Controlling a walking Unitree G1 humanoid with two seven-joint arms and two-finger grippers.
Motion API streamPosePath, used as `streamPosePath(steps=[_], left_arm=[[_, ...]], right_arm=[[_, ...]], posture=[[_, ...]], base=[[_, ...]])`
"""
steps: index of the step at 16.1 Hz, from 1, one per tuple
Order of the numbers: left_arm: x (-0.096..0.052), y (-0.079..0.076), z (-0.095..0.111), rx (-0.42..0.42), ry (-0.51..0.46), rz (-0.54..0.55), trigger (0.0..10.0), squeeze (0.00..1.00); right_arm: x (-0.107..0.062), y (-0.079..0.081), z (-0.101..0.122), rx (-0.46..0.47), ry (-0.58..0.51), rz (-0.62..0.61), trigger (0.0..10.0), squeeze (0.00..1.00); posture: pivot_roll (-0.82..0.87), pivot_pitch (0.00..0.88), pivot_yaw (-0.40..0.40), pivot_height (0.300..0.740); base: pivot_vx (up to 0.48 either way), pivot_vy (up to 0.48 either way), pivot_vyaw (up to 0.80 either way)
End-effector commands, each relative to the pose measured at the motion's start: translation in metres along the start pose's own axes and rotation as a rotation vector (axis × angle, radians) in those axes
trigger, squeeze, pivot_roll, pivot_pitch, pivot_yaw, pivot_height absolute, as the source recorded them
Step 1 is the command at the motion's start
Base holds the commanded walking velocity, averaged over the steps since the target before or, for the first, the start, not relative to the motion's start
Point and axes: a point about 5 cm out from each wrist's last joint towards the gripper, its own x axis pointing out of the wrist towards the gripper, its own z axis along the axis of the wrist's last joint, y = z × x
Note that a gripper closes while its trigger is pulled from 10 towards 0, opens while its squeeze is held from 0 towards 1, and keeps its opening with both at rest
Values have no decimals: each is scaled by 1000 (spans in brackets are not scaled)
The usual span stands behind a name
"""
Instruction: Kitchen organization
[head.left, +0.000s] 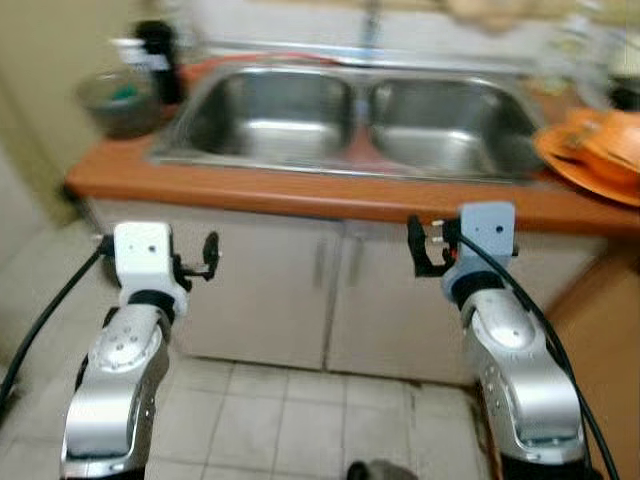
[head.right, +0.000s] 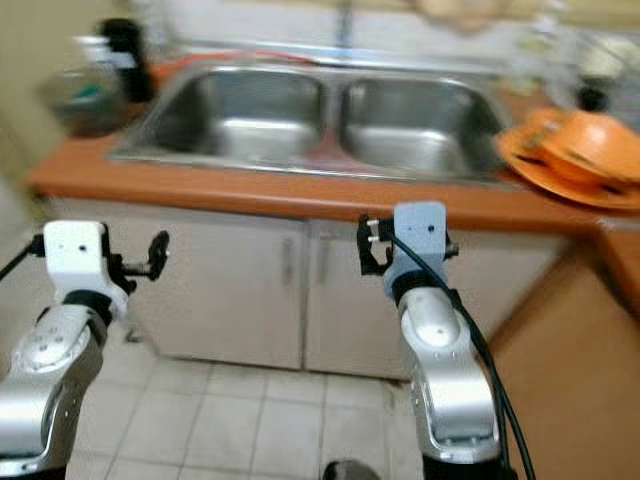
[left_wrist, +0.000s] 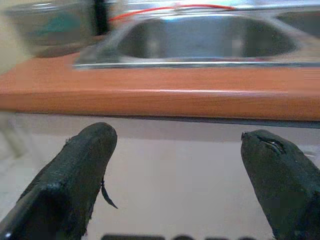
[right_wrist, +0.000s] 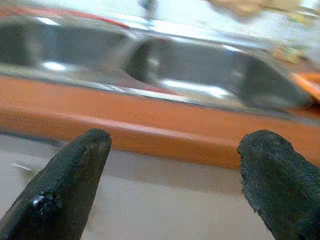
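Orange tabletop (head.left: 300, 195) runs ahead of me, its double sink (head.left: 350, 120) bare. At far left sit a bowl (head.left: 118, 100) and dark bottle (head.left: 160, 60). My left hand (head.left: 205, 262) and right hand (head.left: 420, 250), both spread and empty, hover before the cabinet doors (head.left: 330, 300). Stacked orange plates (head.left: 595, 150) rest on the counter right of the sink; I judge that a blurred, hasty reach could knock them off.

Domestic kitchen: double steel sink (head.left: 355, 120) set in orange surface (head.left: 300, 190), cabinet doors (head.left: 270, 290) below, orange plates (head.left: 595, 150), tiled floor (head.left: 270, 420).
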Motion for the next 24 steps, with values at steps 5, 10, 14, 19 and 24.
streamPosePath(steps=[5,10,14,19,24], left_arm=[[2,7,6,125,-63,38,10000,0],[0,-3,5,42,-74,-61,10000,0],[-1,-8,9,20,-109,-123,10000,0],[-2,-13,8,-28,-108,-138,10000,0],[-1,-10,8,-33,-108,-121,10000,0]], right_arm=[[-1,-4,7,-28,-39,-31,10000,1000],[-4,-1,10,-52,-68,-21,10000,1000],[-4,2,12,-43,-95,-17,10000,1000],[-5,8,15,-61,-111,73,10000,1000],[-7,11,11,-52,-80,112,10000,0]], posture=[[-4,0,1,740],[-7,0,12,740],[-5,0,7,740],[-11,0,0,740],[-12,0,-1,740]], base=[[0,0,-788],[0,0,-788],[0,0,-786],[220,0,-158],[296,0,0]])
